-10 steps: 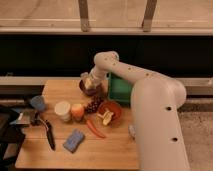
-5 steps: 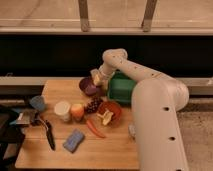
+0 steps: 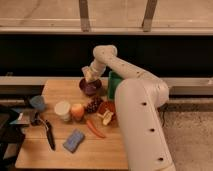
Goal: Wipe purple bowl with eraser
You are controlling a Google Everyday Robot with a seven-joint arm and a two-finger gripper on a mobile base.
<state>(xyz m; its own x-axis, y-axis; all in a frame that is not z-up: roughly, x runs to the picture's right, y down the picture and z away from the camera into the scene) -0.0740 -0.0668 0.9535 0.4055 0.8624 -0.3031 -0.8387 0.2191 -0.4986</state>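
Note:
The purple bowl point(image 3: 90, 87) stands at the back middle of the wooden table point(image 3: 55, 155). My gripper point(image 3: 90, 75) hangs just above the bowl's rim, reaching down from the white arm point(image 3: 117, 62). It is shut on a small pale grey-tan block, the eraser point(image 3: 89, 76), which sits at or just inside the bowl's top edge. The fingertips are partly hidden by the eraser.
In front of the bowl are dark grapes point(image 3: 93, 105), an orange point(image 3: 77, 110), a white cup point(image 3: 62, 109) and an orange-red bowl point(image 3: 106, 112). A blue sponge pad point(image 3: 74, 140), a red chili point(image 3: 95, 129), a black-handled tool point(image 3: 48, 133) and a small blue cup point(image 3: 37, 102) lie nearer. A green object point(image 3: 113, 83) stands right of the bowl.
The gripper with the eraser shifted a little to the right, then swung back left over the bowl's rim. The bowl has stayed in place.

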